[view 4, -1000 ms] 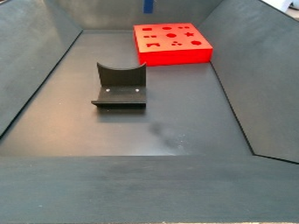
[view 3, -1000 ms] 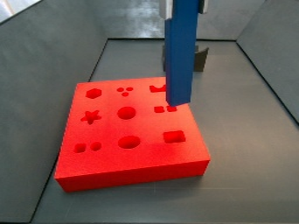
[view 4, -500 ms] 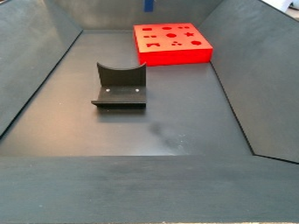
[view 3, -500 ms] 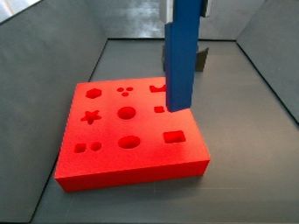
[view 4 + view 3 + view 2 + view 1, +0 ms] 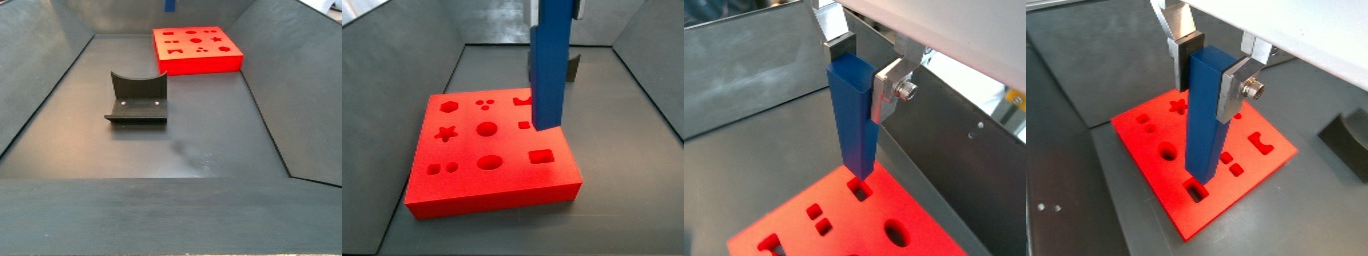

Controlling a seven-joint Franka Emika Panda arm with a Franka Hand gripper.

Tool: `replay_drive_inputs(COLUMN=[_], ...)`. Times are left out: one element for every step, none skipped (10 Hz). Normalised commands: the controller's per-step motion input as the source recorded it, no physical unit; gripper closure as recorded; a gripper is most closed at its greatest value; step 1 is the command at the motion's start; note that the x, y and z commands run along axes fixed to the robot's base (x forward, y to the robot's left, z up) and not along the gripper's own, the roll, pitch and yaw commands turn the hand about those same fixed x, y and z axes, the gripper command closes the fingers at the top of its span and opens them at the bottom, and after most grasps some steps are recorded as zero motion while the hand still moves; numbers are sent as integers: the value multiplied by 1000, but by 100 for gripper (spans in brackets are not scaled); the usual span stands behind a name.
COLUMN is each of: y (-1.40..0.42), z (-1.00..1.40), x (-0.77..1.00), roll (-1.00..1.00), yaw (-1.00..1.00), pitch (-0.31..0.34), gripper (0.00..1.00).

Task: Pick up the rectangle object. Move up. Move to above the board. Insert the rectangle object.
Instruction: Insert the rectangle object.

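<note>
the board (image 5: 489, 160) lies flat on the grey floor, holes up; in a side view (image 5: 198, 49) it sits at 2 o'clock from the fixture (image 5: 136, 98), well apart. the rectangle object (image 5: 1208, 115) hangs upright over the board, its lower end just above a small rectangular hole (image 5: 859, 187) toward the board's 3 o'clock edge. the gripper (image 5: 1212, 60) is above the board, its fingers (image 5: 889, 90) clamped on the upper part of the bar's two sides.
</note>
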Motion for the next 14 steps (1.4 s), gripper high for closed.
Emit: replay_drive_inputs(y=[0,0,-11,0,0,0,-49,-80,-91,-103,-94,-97,-77,-51], z=[0,-34,-220,-237,0,0,-63,-100,-117,-111,-123,-163,-180,-180], x=[83,0,186,203,0,0,0,0,0,0,0,0,0,0], roll=[16,10,151,174,21,20,139,183,179,166,159,154,141,129], yaw=[-189,0,-249,-489,0,0,0,0,0,0,3,11,11,9], pitch=[0,0,0,0,0,0,0,0,0,0,0,-10,-23,-21], gripper=[100,100,100,100,100,100,100,100,100,100,100,100,100,100])
